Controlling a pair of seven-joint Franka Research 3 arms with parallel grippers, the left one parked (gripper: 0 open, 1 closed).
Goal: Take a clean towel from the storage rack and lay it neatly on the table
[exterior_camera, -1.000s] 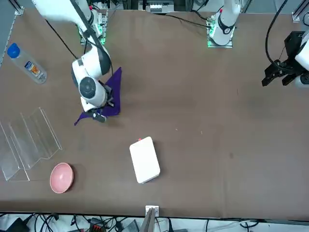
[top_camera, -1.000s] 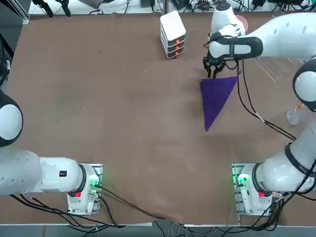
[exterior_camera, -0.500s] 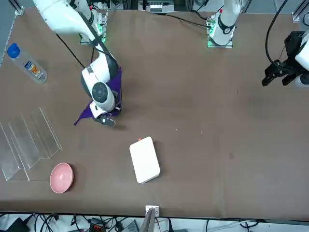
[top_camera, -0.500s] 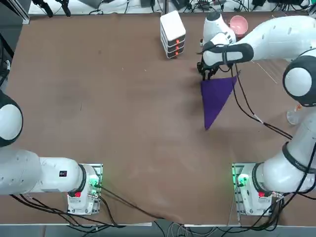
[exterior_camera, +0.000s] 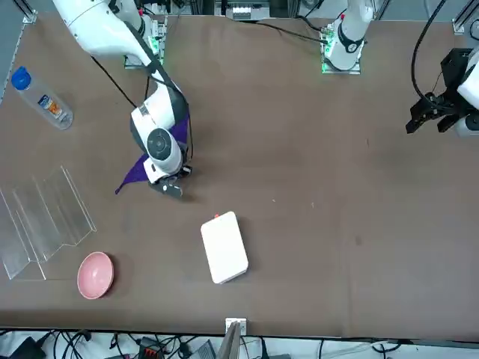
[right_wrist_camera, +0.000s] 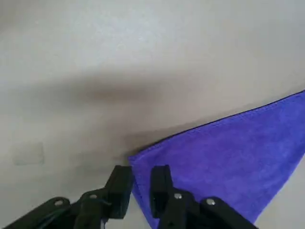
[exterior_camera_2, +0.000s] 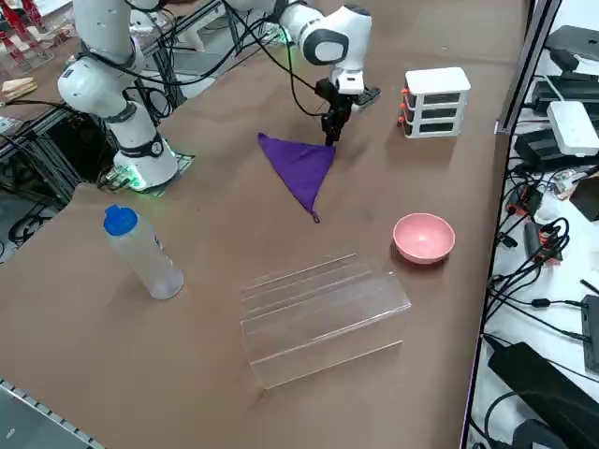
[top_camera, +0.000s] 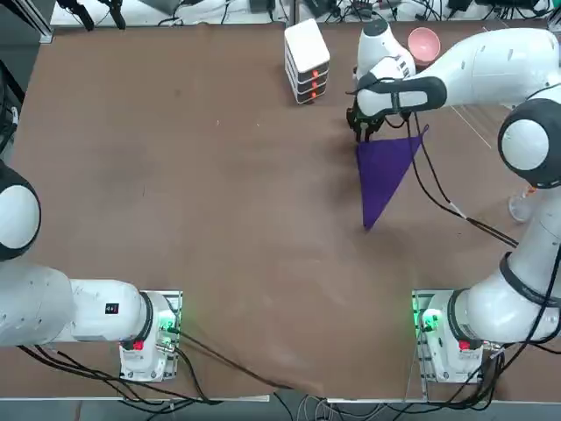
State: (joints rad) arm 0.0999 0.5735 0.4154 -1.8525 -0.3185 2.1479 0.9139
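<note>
The purple towel [top_camera: 384, 171] lies on the brown table [top_camera: 219, 202] folded into a triangle, one point toward the robot's side. It also shows in the right side view as the towel [exterior_camera_2: 299, 166], and the arm partly hides it in the front view. My right gripper [top_camera: 361, 132] is low at the towel's far left corner. In the wrist view the gripper [right_wrist_camera: 140, 183] is partly open over that corner, with cloth between the two black fingers [right_wrist_camera: 160, 183]. The see-through storage rack [exterior_camera_2: 323, 309] stands apart to the right with nothing in it.
A white stacked box [top_camera: 307, 60] with orange marks stands just left of the gripper at the far edge. A pink bowl [exterior_camera_2: 423, 236] sits near the rack. A clear bottle [exterior_camera_2: 140, 253] with a blue cap stands at the right side. Cables trail from the right arm across the towel.
My right gripper has shifted a little to the left and away from the robot, staying at the towel's corner. The towel's shape on the table has barely changed.
</note>
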